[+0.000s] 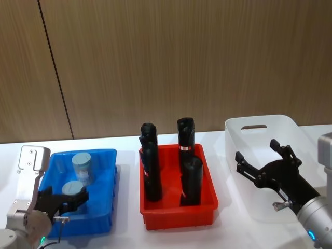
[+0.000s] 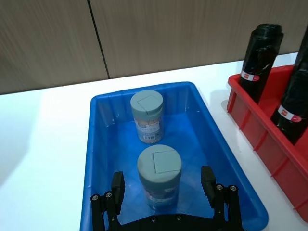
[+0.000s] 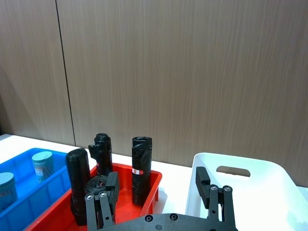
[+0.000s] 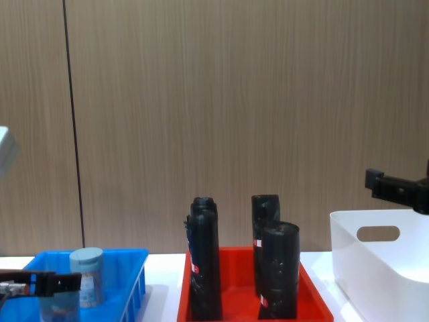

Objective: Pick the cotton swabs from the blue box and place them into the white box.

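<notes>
While both jars of cotton swabs (image 1: 82, 166) stand in the blue box (image 1: 104, 207) and the white box (image 1: 259, 122) looks empty, the left gripper (image 2: 162, 177) holds its fingers spread either side of the nearer jar (image 2: 159, 166) without grasping it, and the right gripper (image 1: 257, 150) hangs open-fingered above the white box, so every transfer is left to do.

Two cotton swabs (image 1: 81, 165), four black rolls (image 1: 192, 179) — three boxes (image 1: 259, 119).
</notes>
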Tool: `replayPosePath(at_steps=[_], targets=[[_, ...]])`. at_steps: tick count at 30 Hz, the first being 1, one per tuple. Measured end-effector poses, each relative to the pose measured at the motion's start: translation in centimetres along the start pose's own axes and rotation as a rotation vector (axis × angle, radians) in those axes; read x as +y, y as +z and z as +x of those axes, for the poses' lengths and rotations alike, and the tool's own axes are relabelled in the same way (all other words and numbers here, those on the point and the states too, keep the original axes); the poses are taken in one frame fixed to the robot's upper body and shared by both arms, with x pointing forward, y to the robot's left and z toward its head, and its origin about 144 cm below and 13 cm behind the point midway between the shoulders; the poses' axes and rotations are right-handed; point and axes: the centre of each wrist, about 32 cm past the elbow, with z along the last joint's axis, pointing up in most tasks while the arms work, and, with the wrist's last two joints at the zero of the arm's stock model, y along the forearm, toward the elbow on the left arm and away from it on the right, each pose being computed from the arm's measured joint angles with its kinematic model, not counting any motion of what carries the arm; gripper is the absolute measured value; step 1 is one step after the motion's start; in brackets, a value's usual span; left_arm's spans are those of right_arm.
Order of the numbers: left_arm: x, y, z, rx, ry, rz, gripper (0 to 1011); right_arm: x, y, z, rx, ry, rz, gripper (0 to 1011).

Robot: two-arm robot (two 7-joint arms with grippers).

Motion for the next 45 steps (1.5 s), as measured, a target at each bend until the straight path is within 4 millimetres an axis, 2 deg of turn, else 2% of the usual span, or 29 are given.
replayPosePath(at_steps=[18,34,38,45], targets=[[-2.4,0.1,1.2,0.026,-0.019,0.045,1004,0.0,0.0,0.0,0.000,0.000,0.000,1002],[-4.0,0.1,1.2,0.021,-0.051,0.062,1000,0.0,0.0,0.0,0.000,0.000,0.000,1001],[-4.2,0.1,1.1,0.017,-0.056,0.068,944,0.0,0.0,0.0,0.000,0.000,0.000,1002],[-4.5,0.2,0.9,0.012,-0.059,0.072,741,0.0,0.0,0.0,0.000,0.000,0.000,1002]])
